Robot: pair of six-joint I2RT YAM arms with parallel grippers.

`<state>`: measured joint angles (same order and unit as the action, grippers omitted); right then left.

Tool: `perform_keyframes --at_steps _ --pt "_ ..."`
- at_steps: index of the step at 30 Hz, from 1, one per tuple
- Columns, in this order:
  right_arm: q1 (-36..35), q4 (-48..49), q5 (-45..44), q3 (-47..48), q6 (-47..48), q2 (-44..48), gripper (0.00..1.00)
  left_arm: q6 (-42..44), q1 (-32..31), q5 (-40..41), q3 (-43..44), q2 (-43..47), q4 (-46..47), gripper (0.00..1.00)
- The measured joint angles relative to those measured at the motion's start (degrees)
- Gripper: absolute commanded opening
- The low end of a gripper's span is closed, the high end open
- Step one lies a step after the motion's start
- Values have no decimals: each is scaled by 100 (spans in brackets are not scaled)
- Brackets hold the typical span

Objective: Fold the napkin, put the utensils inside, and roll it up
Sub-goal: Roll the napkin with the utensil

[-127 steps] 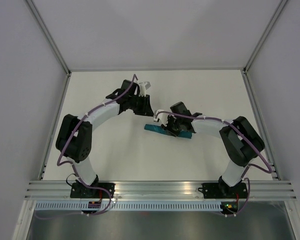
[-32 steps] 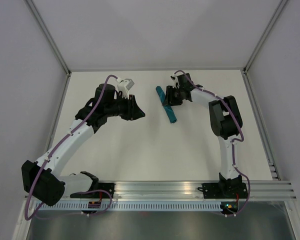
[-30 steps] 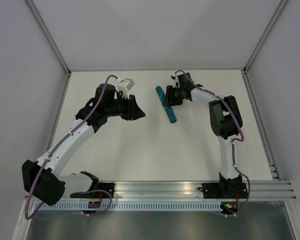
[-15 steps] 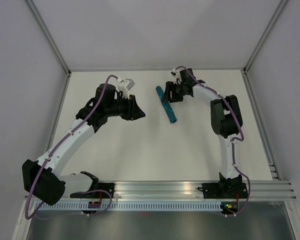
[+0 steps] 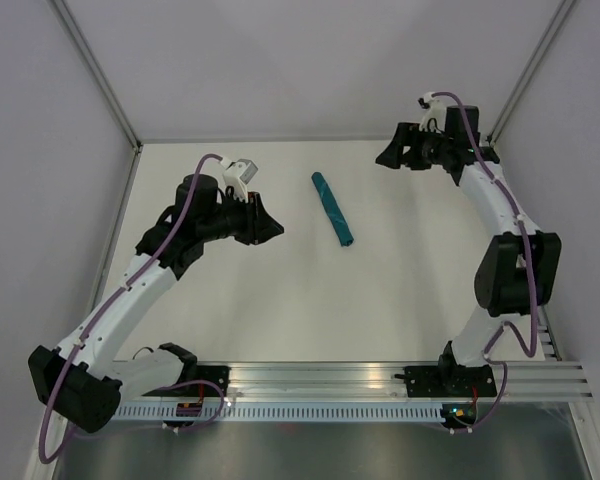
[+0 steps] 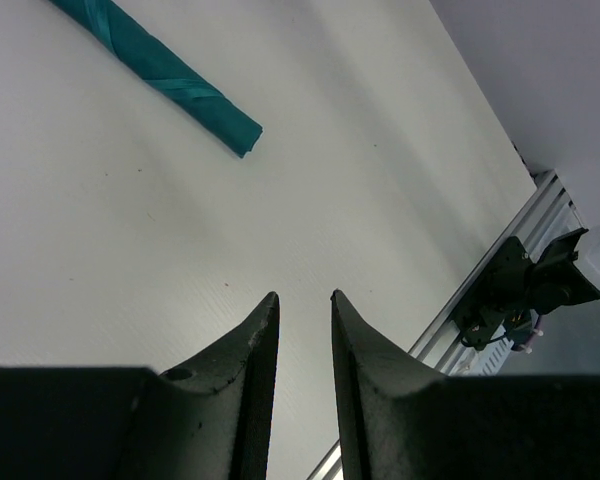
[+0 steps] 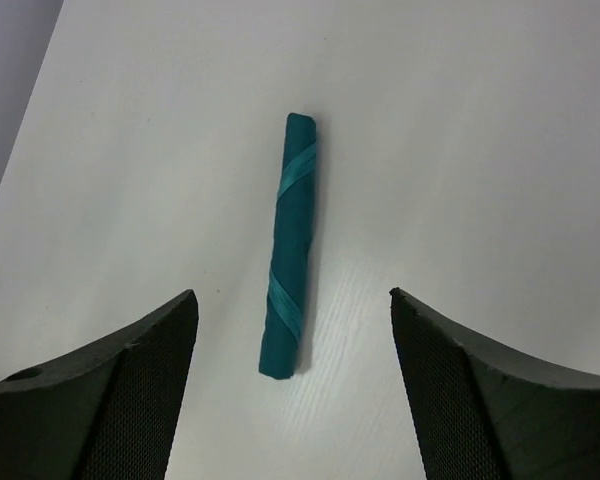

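Note:
The napkin [image 5: 333, 208] lies on the white table [image 5: 310, 300] as a tight teal roll, slanting from back left to front right. The utensils do not show. The roll also appears at the top left of the left wrist view [image 6: 160, 75] and lengthwise between the fingers in the right wrist view [image 7: 290, 245]. My right gripper [image 5: 379, 160] hangs raised at the back right, apart from the roll, open wide [image 7: 293, 292] and empty. My left gripper [image 5: 280, 229] is left of the roll, its jaws [image 6: 304, 296] a narrow gap apart with nothing between them.
Grey walls close the table at the back and sides. An aluminium rail [image 5: 320, 378] runs along the near edge with both arm bases on it. The right arm's base [image 6: 525, 290] shows in the left wrist view.
My right gripper has let go of the roll, opened wide and lifted away to the back right. The left arm has drawn back slightly to the left. The roll has moved a little further back and now lies slanting.

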<state>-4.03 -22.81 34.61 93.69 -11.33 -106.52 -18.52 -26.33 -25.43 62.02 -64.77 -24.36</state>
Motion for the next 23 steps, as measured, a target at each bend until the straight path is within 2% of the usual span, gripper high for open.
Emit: perform_keyframes --at_steps 3,10,23 --pt "330 -31 -162 -599 365 846 85 9 0 76 -136 214 -2 32" --pt "352 -304 -608 -1681 1178 1998 88 87 0 291 -284 466 -11 32" --pt "551 -498 -721 -2361 1672 2557 90 212 0 420 -531 485 -31 32"
